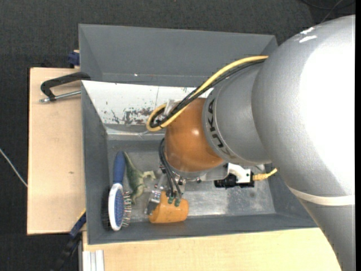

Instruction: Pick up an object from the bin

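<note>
Grey arm [304, 112] hangs into the bin; blue brush [117, 199] just left.

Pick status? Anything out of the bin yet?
Done: the gripper is down inside the bin, by the wall at the view's bottom. In hand: nothing visibly gripped. Left: grasp and lift; a green toy dinosaur and the blue brush beside it lie on the floor.
</note>
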You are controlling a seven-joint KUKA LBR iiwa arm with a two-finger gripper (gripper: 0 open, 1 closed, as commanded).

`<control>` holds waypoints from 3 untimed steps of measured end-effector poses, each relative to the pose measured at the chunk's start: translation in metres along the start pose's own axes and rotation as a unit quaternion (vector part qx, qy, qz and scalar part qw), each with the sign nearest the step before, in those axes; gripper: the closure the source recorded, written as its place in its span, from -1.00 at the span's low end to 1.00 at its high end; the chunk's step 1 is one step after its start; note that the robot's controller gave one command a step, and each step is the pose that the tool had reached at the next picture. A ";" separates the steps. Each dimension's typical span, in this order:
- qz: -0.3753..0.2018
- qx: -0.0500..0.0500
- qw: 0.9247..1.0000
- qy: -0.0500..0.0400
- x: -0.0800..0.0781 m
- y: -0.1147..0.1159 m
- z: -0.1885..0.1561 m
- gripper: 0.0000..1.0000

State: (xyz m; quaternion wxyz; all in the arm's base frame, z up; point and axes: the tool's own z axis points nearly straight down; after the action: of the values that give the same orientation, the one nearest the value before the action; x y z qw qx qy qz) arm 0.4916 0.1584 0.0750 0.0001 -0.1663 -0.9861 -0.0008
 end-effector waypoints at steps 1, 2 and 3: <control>-0.062 -0.001 0.998 -0.004 -0.021 -0.036 -0.037 -1.00; 0.030 -0.006 1.000 -0.004 -0.024 -0.046 -0.003 -1.00; 0.030 -0.008 0.999 -0.005 -0.024 -0.043 -0.003 1.00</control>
State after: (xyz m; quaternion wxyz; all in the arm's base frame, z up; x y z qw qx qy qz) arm 0.4996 0.1096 0.0783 -0.0066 -0.1961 -0.9805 -0.0083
